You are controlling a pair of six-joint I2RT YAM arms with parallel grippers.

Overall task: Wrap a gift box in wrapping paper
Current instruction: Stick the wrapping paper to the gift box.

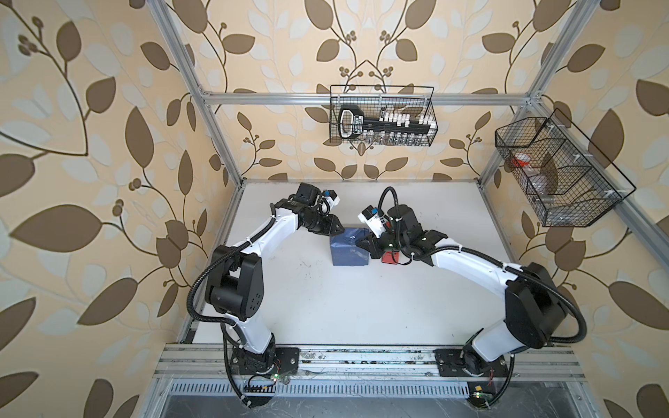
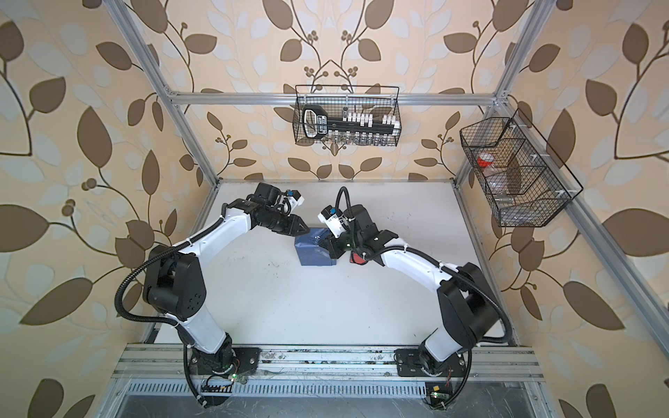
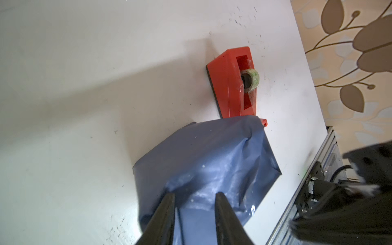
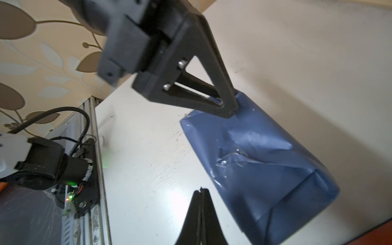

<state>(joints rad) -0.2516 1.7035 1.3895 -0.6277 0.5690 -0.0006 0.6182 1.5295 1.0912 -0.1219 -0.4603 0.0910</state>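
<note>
- The gift box [image 1: 349, 250], covered in wrapping paper [image 3: 212, 159], sits on the table [image 1: 325, 300].
- The left claw [image 3: 195, 194], spread apart, is at its far corner.
- The right claw [image 4: 200, 190], squeezed tight and empty, sits just beside it.

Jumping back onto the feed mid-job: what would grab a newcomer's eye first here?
First, the slate-blue wrapping paper, folded into a crinkled boxy parcel in the middle of the white table. The left gripper is open at one upper corner of the parcel, and the right gripper is shut near its opposite side. Next comes the red tape dispenser, right beside the parcel and partly under the right arm in both top views.
</note>
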